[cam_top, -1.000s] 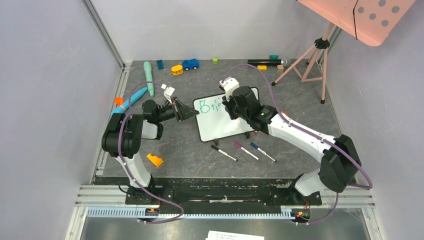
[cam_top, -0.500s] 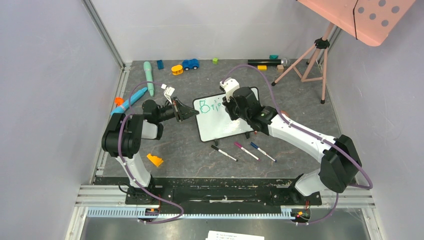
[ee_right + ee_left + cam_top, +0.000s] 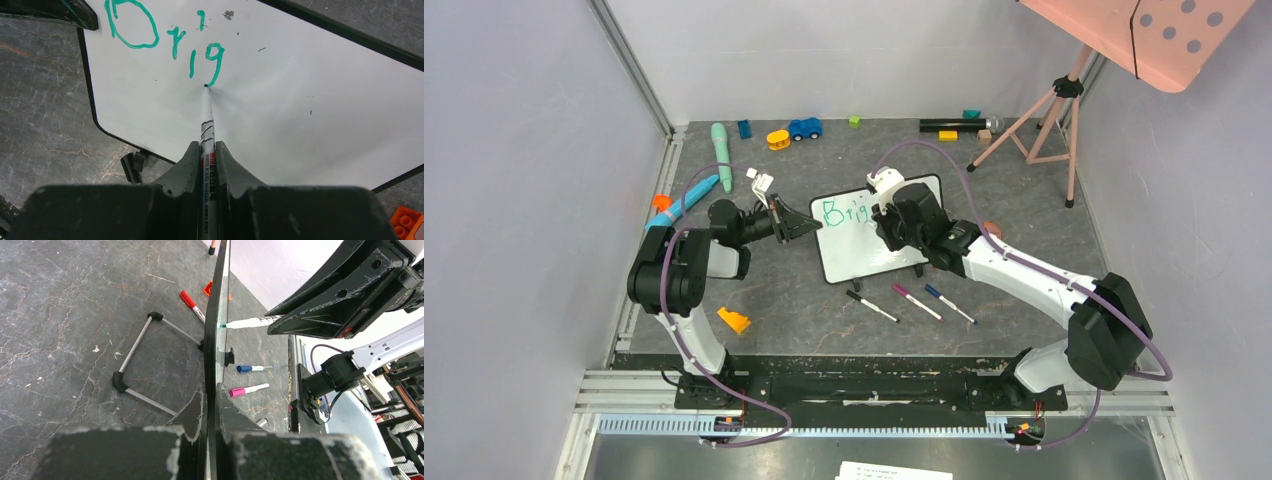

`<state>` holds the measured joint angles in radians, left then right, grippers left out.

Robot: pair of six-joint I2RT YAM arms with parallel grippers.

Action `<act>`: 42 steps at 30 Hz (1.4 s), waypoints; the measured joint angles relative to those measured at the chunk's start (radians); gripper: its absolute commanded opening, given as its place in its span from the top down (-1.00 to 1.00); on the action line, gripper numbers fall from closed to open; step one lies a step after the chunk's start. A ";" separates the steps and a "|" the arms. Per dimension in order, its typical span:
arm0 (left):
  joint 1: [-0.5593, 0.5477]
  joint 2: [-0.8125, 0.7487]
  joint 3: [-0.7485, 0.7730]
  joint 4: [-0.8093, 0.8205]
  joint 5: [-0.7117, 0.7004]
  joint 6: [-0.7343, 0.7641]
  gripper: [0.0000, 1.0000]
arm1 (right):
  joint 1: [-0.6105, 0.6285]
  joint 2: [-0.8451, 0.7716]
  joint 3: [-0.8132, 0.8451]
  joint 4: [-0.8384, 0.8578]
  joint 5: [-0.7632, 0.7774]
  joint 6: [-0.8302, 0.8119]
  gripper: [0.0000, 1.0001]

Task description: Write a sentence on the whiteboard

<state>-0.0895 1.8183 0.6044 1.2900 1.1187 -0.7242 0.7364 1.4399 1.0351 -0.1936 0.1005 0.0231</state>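
Right gripper (image 3: 206, 147) is pressed together on a white marker (image 3: 205, 112), pinching its barrel low so that the tip sticks well out and touches the whiteboard (image 3: 300, 115) just below the tail of the "g". Held that way, the fingers stay off the white surface and only the tip meets it. Left gripper (image 3: 214, 392) is clamped on the board's left edge, one finger on each face, apparently to steady the board against the push of the pen (it stands tilted on a thin wire stand (image 3: 137, 365), which would likely slide or tip otherwise). The board sits mid-table between the two arms, its writing face towards the right arm.

Of the sentence (image 3: 192, 64) only "Brig" in teal shows, near the top left corner, so most of the writing looks to be ahead.

No cup, tray or box is in view. Three spare pens (image 3: 917, 302) lie loose on the table (image 3: 804, 300) in front of the board, and a red one (image 3: 192, 305) lies behind it.
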 measured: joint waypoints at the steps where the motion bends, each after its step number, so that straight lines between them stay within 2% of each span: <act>1: 0.000 0.000 0.000 0.000 0.000 0.000 0.96 | 0.000 0.000 0.000 0.001 -0.002 0.002 1.00; 27: 0.000 -0.002 0.000 0.002 0.002 0.000 0.96 | -0.034 -0.027 0.065 -0.006 -0.006 0.007 1.00; 42: 0.000 -0.002 0.000 0.001 0.004 0.000 0.96 | -0.040 0.033 0.122 -0.004 0.018 0.006 1.00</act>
<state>-0.0895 1.8164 0.6044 1.2907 1.1225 -0.7242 0.6960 1.4731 1.1576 -0.1974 0.1184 0.0292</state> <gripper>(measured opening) 0.052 0.131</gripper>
